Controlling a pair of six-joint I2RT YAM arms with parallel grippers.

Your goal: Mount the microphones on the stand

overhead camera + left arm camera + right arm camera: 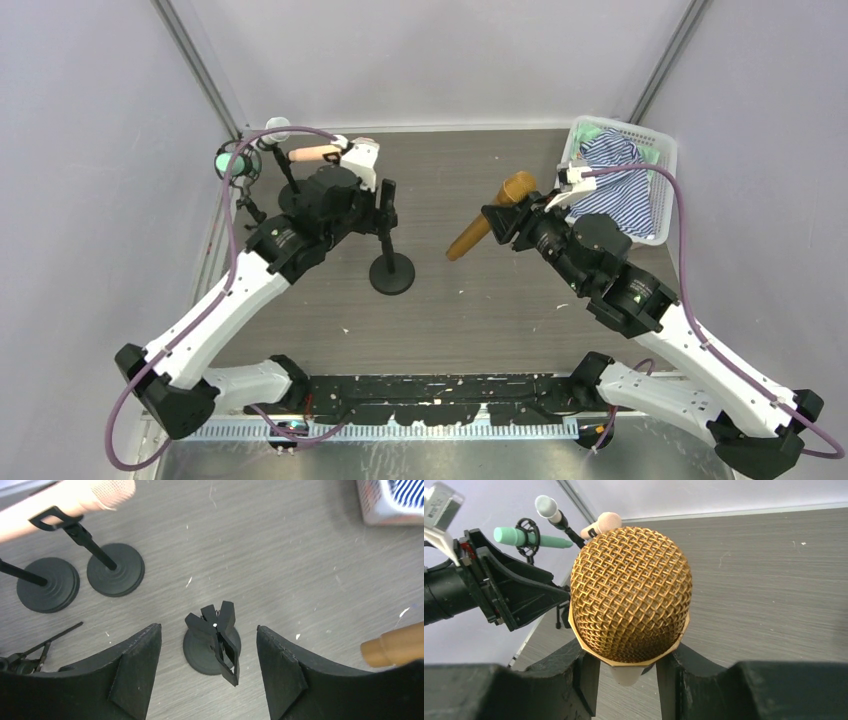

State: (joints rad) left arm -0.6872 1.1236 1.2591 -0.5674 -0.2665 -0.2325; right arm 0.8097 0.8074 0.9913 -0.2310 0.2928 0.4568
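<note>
Grey wood-grain table (pixel 480 300), pale lilac walls (pixel 90 150), black stand (pixel 392 272)

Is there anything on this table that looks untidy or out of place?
Small white flecks lie scattered over the dark table, like crumbs or chips. At the far right a striped cloth sits bunched in a white basket, foreign to this job. Nothing looks damaged.

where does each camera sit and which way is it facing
Top external: above and behind the bases, looking down on the table; both arms show.
Left wrist: on the left arm, looking down through the open left claw onto the empty stand.
Right wrist: behind the right claw, looking past the golden-brown microphone toward the left claw.
Shared: top and left wrist both show that stand.
</note>
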